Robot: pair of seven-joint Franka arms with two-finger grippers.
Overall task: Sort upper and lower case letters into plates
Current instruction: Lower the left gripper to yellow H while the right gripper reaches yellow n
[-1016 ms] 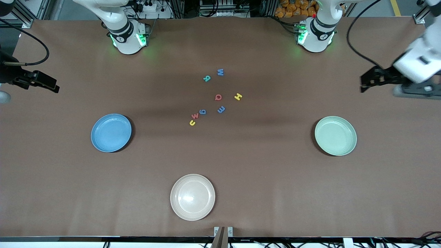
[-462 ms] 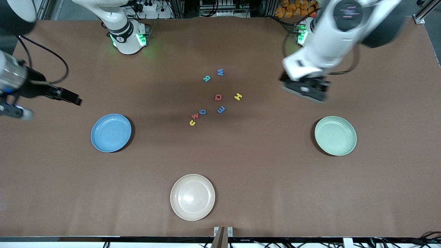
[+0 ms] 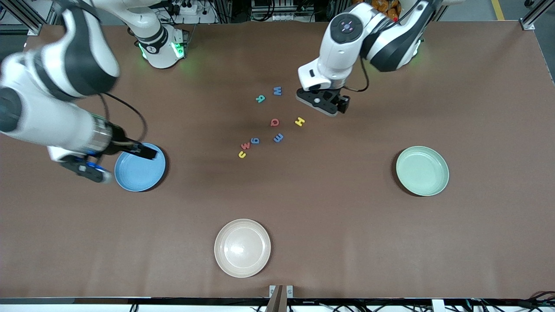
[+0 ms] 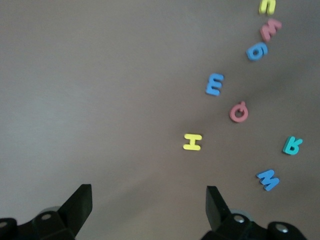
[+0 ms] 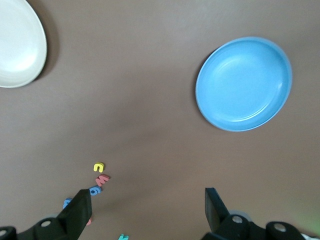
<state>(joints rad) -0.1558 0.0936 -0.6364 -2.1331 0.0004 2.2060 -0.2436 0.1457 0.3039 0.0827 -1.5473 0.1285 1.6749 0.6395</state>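
Several small coloured letters lie scattered mid-table, among them a yellow H (image 3: 299, 121), a red Q (image 3: 275, 122), a blue W (image 3: 277, 91) and a teal R (image 3: 260, 99). The sky blue plate (image 3: 138, 173) sits toward the right arm's end, the mint green plate (image 3: 422, 170) toward the left arm's end; both hold nothing. My left gripper (image 3: 326, 104) hangs open over the table beside the H (image 4: 192, 142), with nothing between its fingers (image 4: 80, 205). My right gripper (image 3: 145, 151) is open and empty over the blue plate's rim (image 5: 244, 83).
A cream-beige plate (image 3: 242, 248) sits near the table's front edge, nearer to the camera than the letters. A blue m (image 3: 278, 138), blue g (image 3: 255, 140), red w (image 3: 245, 145) and a yellow letter (image 3: 242, 154) lie in a loose row.
Both arms have swung inward from the table's ends. The left gripper came over to beside the letters, and the right gripper reached the blue plate. The letters and plates have not moved.
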